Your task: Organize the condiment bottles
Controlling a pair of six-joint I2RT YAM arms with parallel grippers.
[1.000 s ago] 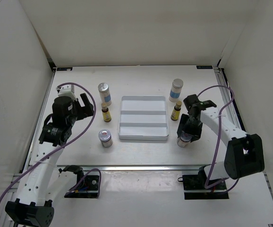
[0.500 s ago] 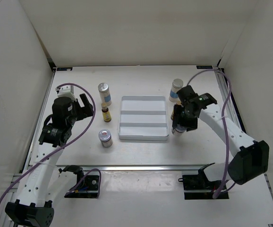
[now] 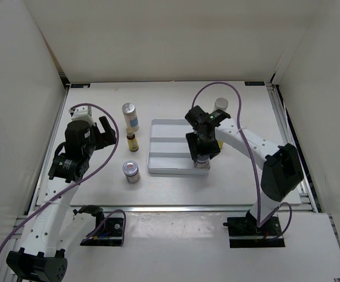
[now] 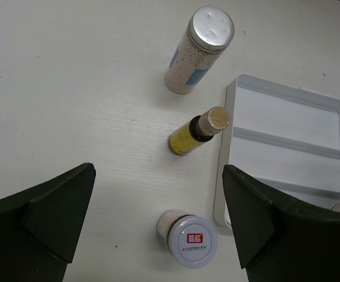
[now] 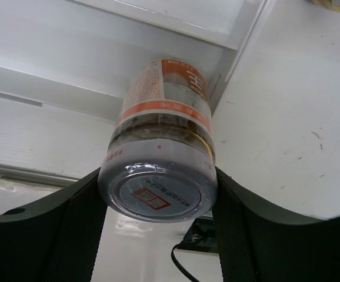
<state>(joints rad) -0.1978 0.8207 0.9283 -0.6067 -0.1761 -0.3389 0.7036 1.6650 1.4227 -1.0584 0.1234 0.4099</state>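
Note:
My right gripper (image 3: 201, 157) is shut on a squat silver-lidded jar (image 5: 164, 117) with an orange label, held at the near right corner of the white tray (image 3: 170, 147). Whether the jar touches the tray I cannot tell. Left of the tray stand a tall white bottle (image 3: 130, 116), a slim yellow bottle (image 3: 132, 141) and a second squat jar (image 3: 131, 171). All three show in the left wrist view: the tall bottle (image 4: 198, 50), the yellow bottle (image 4: 196, 132) and the jar (image 4: 189, 241). My left gripper (image 4: 158, 173) is open, above them. Another tall white bottle (image 3: 220, 104) stands behind the right arm. The other yellow bottle is partly hidden.
The tray (image 4: 287, 117) has three long compartments split by two ridges. White walls enclose the table on the left, back and right. A metal rail (image 3: 170, 207) runs along the near edge. Purple cables loop off both arms.
My right arm has carried the squat jar leftwards, from the table right of the tray to the tray's near right corner. The left arm has not moved.

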